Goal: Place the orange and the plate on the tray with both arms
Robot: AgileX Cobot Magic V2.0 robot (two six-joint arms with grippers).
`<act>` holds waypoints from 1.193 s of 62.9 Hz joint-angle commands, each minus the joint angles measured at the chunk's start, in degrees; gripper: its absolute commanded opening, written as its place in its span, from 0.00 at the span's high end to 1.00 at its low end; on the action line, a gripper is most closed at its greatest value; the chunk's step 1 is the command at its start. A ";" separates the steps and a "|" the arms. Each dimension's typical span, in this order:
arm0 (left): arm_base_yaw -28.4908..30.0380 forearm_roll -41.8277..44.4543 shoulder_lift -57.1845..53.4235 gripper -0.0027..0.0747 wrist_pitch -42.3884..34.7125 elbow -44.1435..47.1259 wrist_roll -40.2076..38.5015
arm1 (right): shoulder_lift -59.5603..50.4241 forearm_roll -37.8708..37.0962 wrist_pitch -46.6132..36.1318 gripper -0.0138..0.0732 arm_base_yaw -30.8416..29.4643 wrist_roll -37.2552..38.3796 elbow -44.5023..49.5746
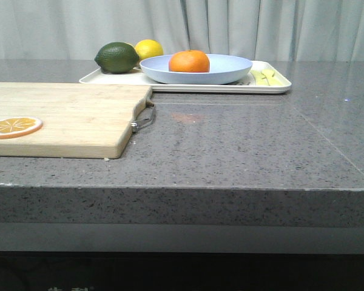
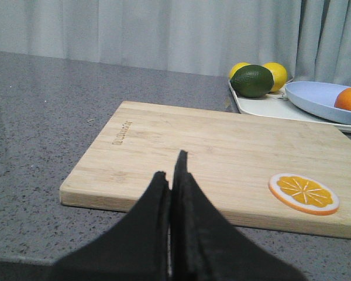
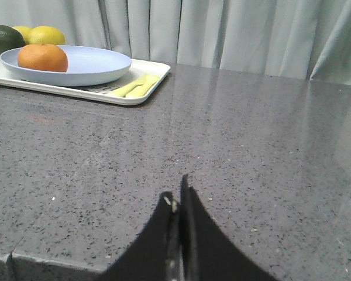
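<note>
- The orange (image 1: 189, 61) sits inside the plate (image 1: 230, 65), left of the plate's centre. The plate rests on the tray (image 1: 279, 85) at the far side of the table (image 1: 242, 145), so the task looks complete as things lie.
- By its look the orange is firm, light and round with dimpled skin. It would likely roll if nudged, so a hold across its widest part seems safest.
- The plate looks like stiff, light matte plastic. Its raised rim is the natural place to pinch, though a one-sided hold could tip it and its load.
- Also on the tray are a dark green fruit (image 1: 117, 57) and a lemon (image 1: 148, 48) at the far left, and pale yellow pieces (image 1: 264, 76) at the right end.
- A wooden cutting board (image 1: 67, 115) lies near left, carrying an orange slice (image 1: 14, 127).
- The left gripper (image 2: 171, 181) hangs over the board's near edge, fingers pressed together and holding nothing.
- The right gripper (image 3: 178, 202) is over bare table, well apart from the tray, fingers likewise together and empty.
</note>
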 commanded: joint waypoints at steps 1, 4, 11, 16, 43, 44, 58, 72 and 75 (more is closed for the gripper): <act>0.07 -0.53 -1.20 0.99 -4.48 0.37 -0.38 | -1.33 0.23 -5.07 0.92 -0.29 -0.62 -0.29; 0.07 -0.53 -1.20 0.99 -4.48 0.37 -0.38 | -1.33 0.23 -5.07 0.92 -0.29 -0.62 -0.29; 0.07 -0.53 -1.20 0.99 -4.48 0.37 -0.38 | -1.33 0.23 -5.60 0.92 -0.29 -0.62 -0.29; 0.07 -0.53 -1.20 0.99 -4.48 0.37 -0.38 | -1.33 -1.93 -7.01 0.92 -0.23 1.26 -0.29; 0.07 -0.53 -1.20 0.99 -4.48 0.37 -0.38 | -1.39 -16.36 -9.07 0.92 -0.29 20.84 -0.29; 0.07 -0.53 -1.20 0.99 -4.48 0.37 -0.38 | -1.39 -16.36 -9.07 0.92 -0.29 20.84 -0.29; 0.07 -0.53 -1.20 0.99 -4.48 0.37 -0.38 | -1.39 -16.36 -9.01 0.92 -0.29 20.84 -0.29; 0.07 -0.53 -1.20 0.99 -4.48 0.37 -0.38 | -1.39 -16.36 -8.82 0.92 -0.29 20.84 -0.29; 0.07 -0.53 -1.20 0.99 -4.48 0.37 -0.38 | -1.39 -16.36 -8.82 0.92 -0.29 20.84 -0.29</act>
